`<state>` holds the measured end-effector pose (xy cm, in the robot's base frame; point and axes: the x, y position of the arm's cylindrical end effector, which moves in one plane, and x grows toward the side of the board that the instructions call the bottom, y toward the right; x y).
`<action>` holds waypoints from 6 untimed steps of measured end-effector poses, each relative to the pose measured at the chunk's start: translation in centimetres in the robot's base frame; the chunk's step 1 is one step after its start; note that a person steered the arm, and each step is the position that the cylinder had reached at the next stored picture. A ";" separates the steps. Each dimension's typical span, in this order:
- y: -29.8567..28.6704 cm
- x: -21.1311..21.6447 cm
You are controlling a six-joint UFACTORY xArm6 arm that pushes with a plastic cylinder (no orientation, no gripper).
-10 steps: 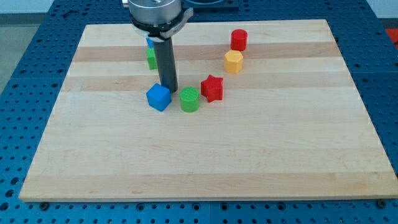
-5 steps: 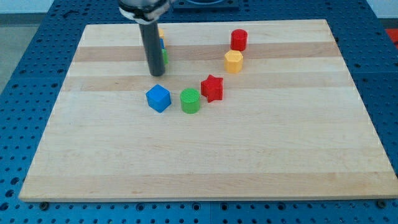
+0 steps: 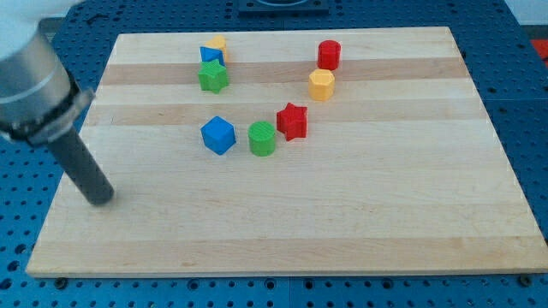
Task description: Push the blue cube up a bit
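The blue cube [image 3: 218, 134] sits on the wooden board [image 3: 342, 205], left of centre. A green cylinder [image 3: 262, 138] stands just to its right, and a red star [image 3: 292, 121] is right of that. My tip [image 3: 102, 200] is at the view's lower left, well to the left of and below the blue cube, not touching any block. The rod leans up towards the view's left edge.
A green star [image 3: 212, 77], a small blue block [image 3: 211, 56] and a yellow block [image 3: 217, 42] cluster near the board's top. A yellow hexagonal block [image 3: 321, 84] and a red cylinder [image 3: 329, 55] stand at the upper right.
My tip has swung from just above the blue cube, up to just below the green star, then down to the view's lower left. The blocks have not moved.
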<state>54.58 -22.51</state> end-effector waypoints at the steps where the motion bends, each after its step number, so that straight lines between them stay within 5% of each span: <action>1: 6.2 2.6; 3: 13.5 -4.6; 6: 13.5 -11.3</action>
